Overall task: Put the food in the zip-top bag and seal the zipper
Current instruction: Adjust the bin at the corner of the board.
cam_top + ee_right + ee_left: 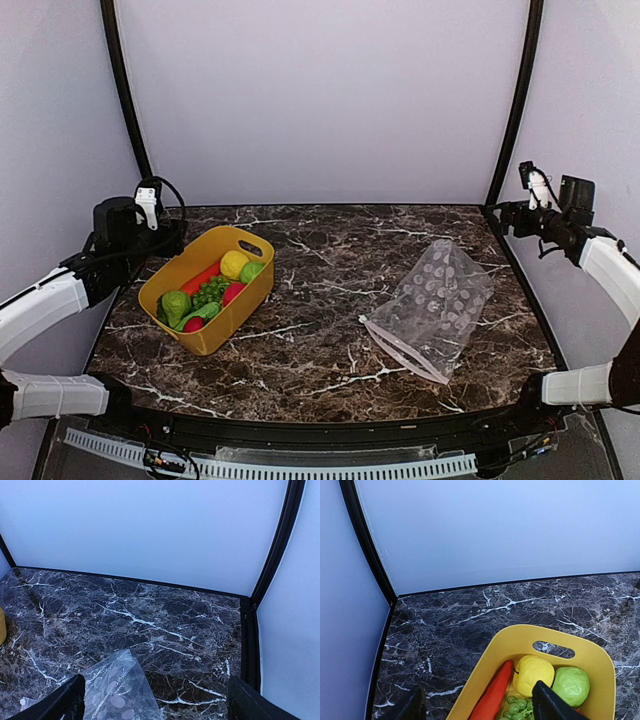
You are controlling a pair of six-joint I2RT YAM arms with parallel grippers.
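Observation:
The food lies in a yellow tub (240, 238) at the left of the marble table: lemon (234, 264), carrot (200, 278), grapes (210, 291), pear (176, 306) and a red fruit (232, 292). My left gripper (168, 238) hovers open just behind the tub's left corner; in its wrist view the gripper (480, 710) frames the carrot (493, 695) and lemon (533, 674). The zip-top bag (432, 305) lies flat and empty at the right, its pink zipper (405, 352) facing the near edge. My right gripper (508, 214) hangs open at the back right, off to the right of the bag.
Black frame posts (125, 90) (515, 100) rise at both back corners against pale walls. The yellow tub (520, 637) has a handle slot in its far wall. A raised black rim (248, 635) bounds the table's right side.

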